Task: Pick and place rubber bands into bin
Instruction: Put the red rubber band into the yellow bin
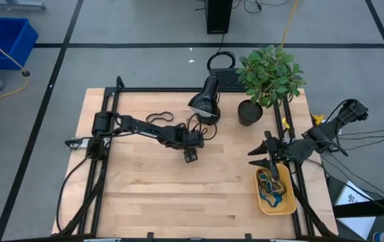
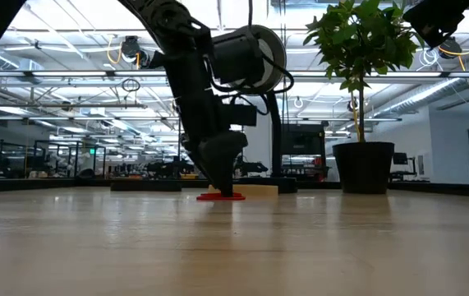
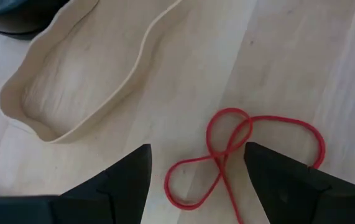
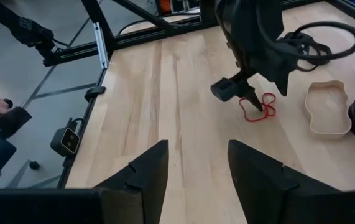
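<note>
Looking from the left, we see the left gripper (image 1: 191, 156) spread wide over a thin red rubber band (image 3: 239, 155) mid-table. Our right gripper (image 1: 270, 160), fingers apart and empty, hangs above the yellow plastic bin (image 1: 287, 204) near the table's right corner.

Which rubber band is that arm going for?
The red one, twisted into a figure eight between the open left gripper; the tan band lies farther off.
</note>
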Motion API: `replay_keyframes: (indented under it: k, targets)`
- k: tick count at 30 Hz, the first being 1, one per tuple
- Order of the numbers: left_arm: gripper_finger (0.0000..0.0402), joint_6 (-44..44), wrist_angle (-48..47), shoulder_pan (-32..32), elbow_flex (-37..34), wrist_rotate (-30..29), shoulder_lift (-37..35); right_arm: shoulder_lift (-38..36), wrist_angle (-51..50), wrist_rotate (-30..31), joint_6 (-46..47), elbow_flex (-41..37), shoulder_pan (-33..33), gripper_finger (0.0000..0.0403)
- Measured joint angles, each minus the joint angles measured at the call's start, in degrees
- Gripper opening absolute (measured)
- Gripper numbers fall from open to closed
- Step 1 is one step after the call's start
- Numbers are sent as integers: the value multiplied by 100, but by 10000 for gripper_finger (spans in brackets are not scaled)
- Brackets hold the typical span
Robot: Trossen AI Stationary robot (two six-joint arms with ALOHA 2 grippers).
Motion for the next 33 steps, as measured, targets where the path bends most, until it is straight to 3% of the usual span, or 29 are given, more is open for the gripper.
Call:
replay_keyframes:
  k: [9,26,33]
  targets:
    - [255,24,8,58,18,298,69,0,-46,0,13,0,2,157]
    - [15,257,186,51,5,743,82,0,-112,0,5,-2,3,157]
    - [7,319,192,-8,2,775,84,0,-112,0,4,-2,2,157]
